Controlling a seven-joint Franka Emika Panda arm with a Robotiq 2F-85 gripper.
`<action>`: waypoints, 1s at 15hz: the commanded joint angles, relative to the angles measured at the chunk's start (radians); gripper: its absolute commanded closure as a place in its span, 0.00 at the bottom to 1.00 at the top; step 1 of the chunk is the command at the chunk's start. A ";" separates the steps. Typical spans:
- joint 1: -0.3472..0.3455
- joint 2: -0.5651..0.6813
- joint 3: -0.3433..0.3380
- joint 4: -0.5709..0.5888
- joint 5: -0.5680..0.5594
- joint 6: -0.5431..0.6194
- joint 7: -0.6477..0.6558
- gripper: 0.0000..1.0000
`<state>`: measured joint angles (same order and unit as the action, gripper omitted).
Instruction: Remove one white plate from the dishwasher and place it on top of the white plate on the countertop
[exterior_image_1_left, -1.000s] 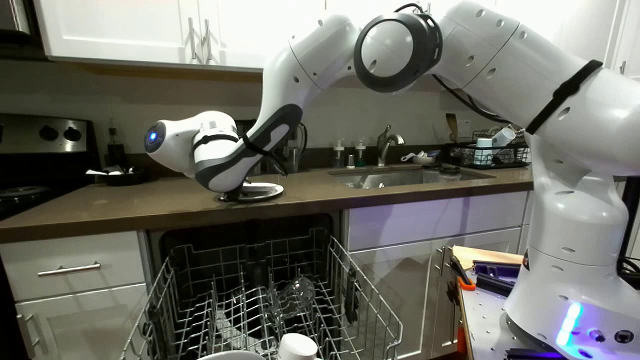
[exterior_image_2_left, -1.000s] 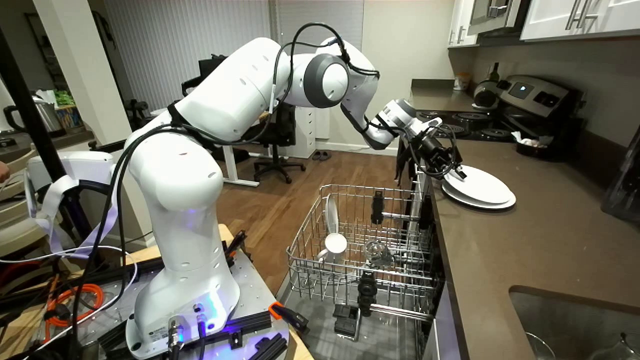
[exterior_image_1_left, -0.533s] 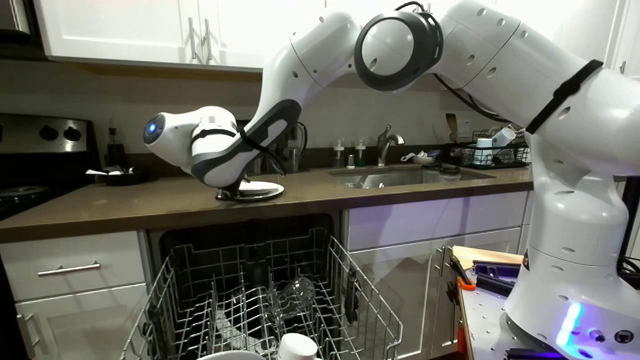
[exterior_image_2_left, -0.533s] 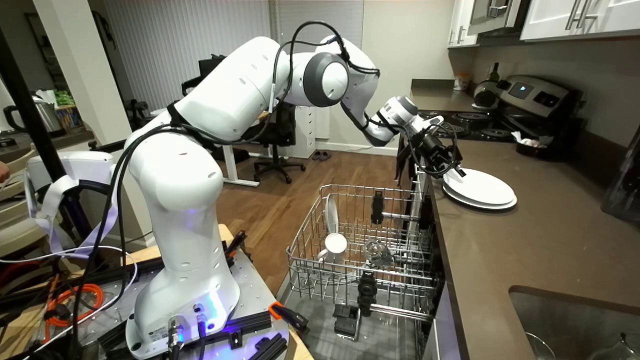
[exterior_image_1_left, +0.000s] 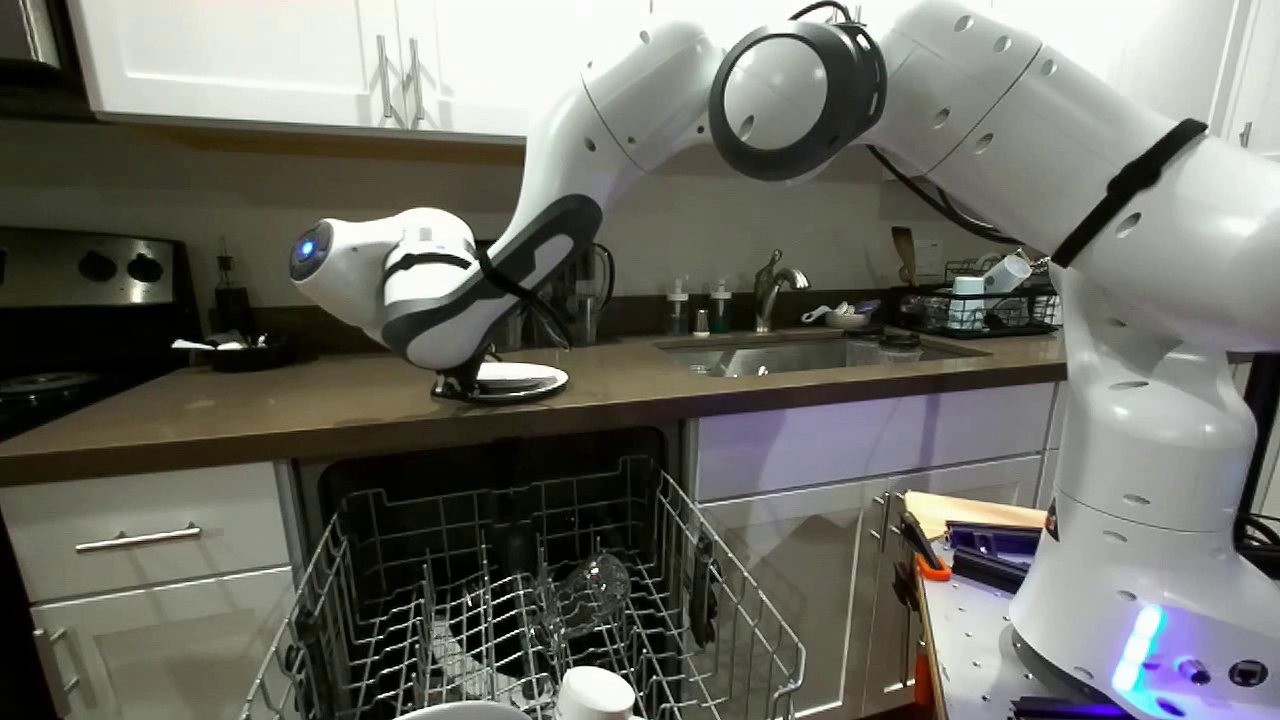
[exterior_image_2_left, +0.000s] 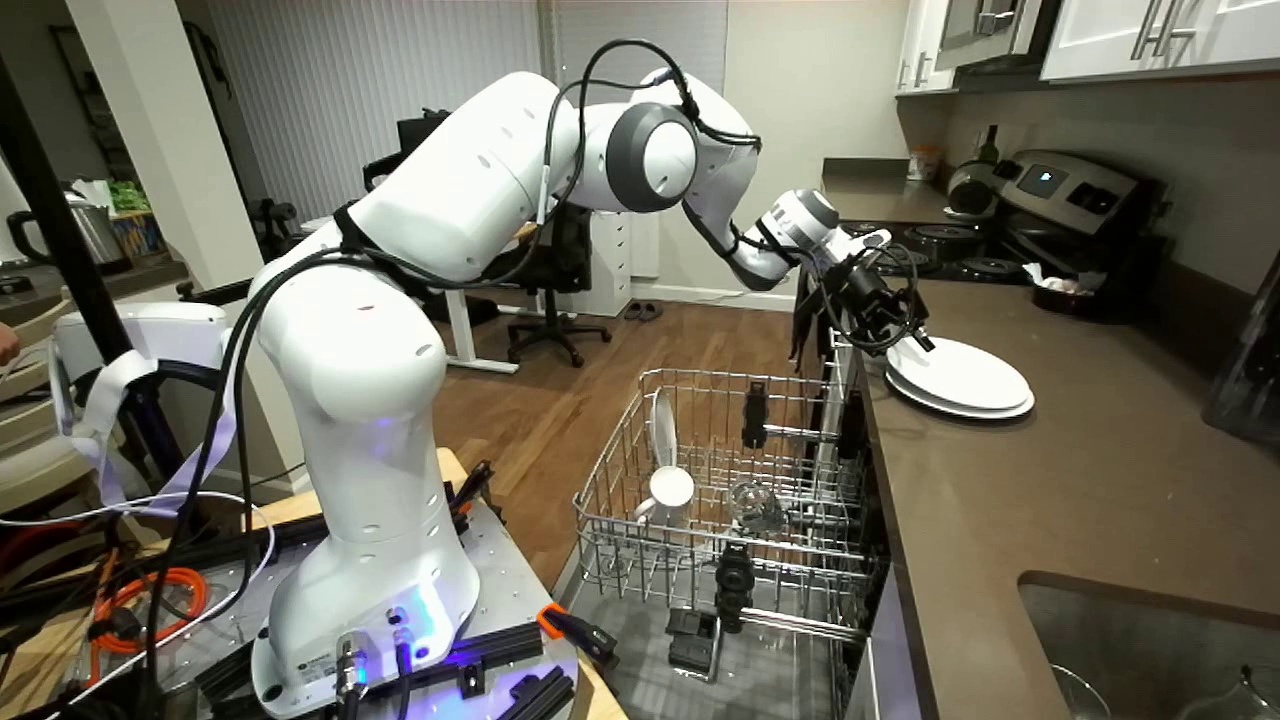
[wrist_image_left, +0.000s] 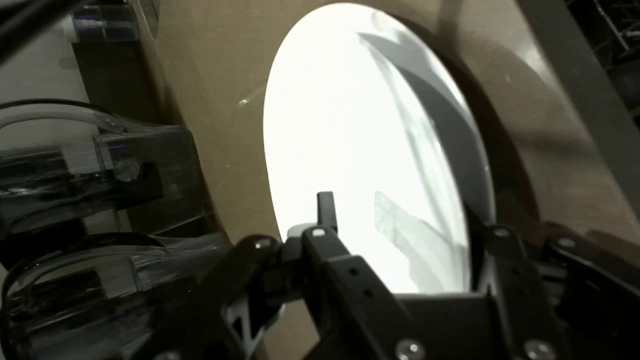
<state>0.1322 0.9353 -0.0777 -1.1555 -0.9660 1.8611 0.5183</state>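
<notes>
Two white plates lie stacked on the brown countertop. The upper plate (exterior_image_2_left: 965, 372) rests slightly offset on the lower plate (exterior_image_2_left: 975, 413), whose rim shows beneath it. In the wrist view the upper plate (wrist_image_left: 340, 130) is glaring white, and the lower plate (wrist_image_left: 465, 150) shows at its right. My gripper (exterior_image_2_left: 915, 345) is at the plates' near-left edge; it also shows in an exterior view (exterior_image_1_left: 455, 388). In the wrist view my gripper (wrist_image_left: 402, 215) is open, one finger over the upper plate, the other beyond its rim; that fingertip is hidden. Another white plate (exterior_image_2_left: 663, 430) stands in the dishwasher rack (exterior_image_2_left: 600, 500).
A white mug (exterior_image_2_left: 670, 487) and a clear glass (exterior_image_2_left: 757, 505) are in the pulled-out rack below the counter edge. Clear pitchers (wrist_image_left: 125, 170) stand beyond the plates. The stove (exterior_image_2_left: 950, 235) and a dark bowl (exterior_image_2_left: 1072, 298) are farther along. The sink (exterior_image_2_left: 1110, 640) is at the near end.
The arm's wrist has risen slightly and tilted. The upper plate has settled a little, shifting slightly over the lower plate in the first half second, and then stays still.
</notes>
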 joint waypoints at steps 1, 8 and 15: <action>-0.017 -0.026 0.000 -0.010 0.055 0.030 -0.060 0.39; -0.029 -0.048 -0.007 -0.024 0.120 0.075 -0.092 0.38; -0.014 -0.064 -0.023 -0.030 0.124 0.069 -0.093 0.34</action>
<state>0.1096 0.9079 -0.0854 -1.1557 -0.8678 1.9206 0.4661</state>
